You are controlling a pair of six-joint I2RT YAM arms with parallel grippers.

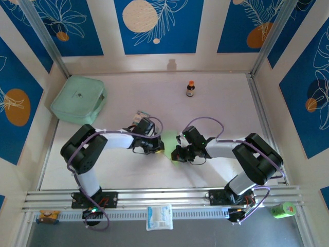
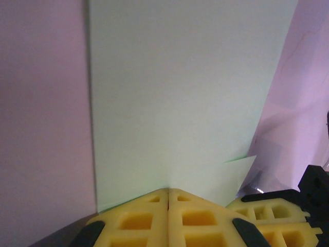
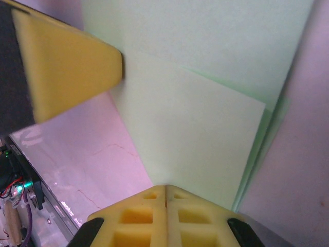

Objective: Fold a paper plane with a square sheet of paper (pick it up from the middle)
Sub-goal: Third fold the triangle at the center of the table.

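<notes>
The square sheet of paper (image 2: 190,92) is clamped by the left pincer (image 2: 168,191) and right pincer (image 3: 165,188), and is only partly covered from above.

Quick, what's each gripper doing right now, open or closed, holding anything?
The left gripper is shut on the pale green paper sheet.
The right gripper is shut on the same sheet.

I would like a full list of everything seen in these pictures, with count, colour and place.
square sheet of paper: one, pale lime-green, table centre
box: one, mint-green, far left of table
bottle: one, dark with orange cap, far centre
striped packet: one, multicoloured, behind left arm
pack: one, white, near rail
round object: one, green, near right corner
left tool: one, yellow, shut on paper
right tool: one, yellow, shut on paper
</notes>
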